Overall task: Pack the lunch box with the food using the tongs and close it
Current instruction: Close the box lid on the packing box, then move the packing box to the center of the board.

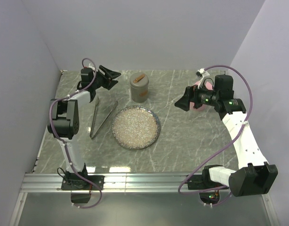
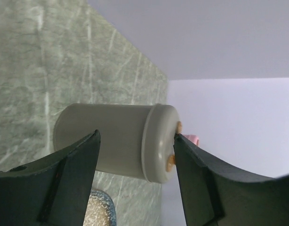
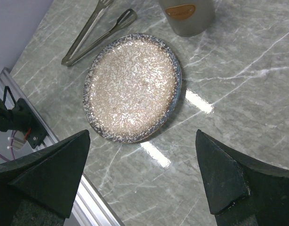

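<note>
The lunch box (image 1: 140,87) is a grey cylinder standing upright at the back of the table, its lid with a wooden handle on top. My left gripper (image 1: 109,76) hangs open just left of it, not touching; in the left wrist view the lunch box (image 2: 111,141) lies beyond the parted fingers of that gripper (image 2: 137,155). The tongs (image 1: 102,117) lie flat left of the plate, also seen from the right wrist as tongs (image 3: 95,30). My right gripper (image 1: 184,104) is open above bare table (image 3: 142,174). No food shows in any view.
A speckled round plate (image 1: 136,127) sits at the table's middle with nothing on it; the right wrist view shows its rim (image 3: 90,84). A pink object (image 1: 201,87) is partly hidden behind the right arm. An aluminium rail (image 1: 144,179) runs along the near edge.
</note>
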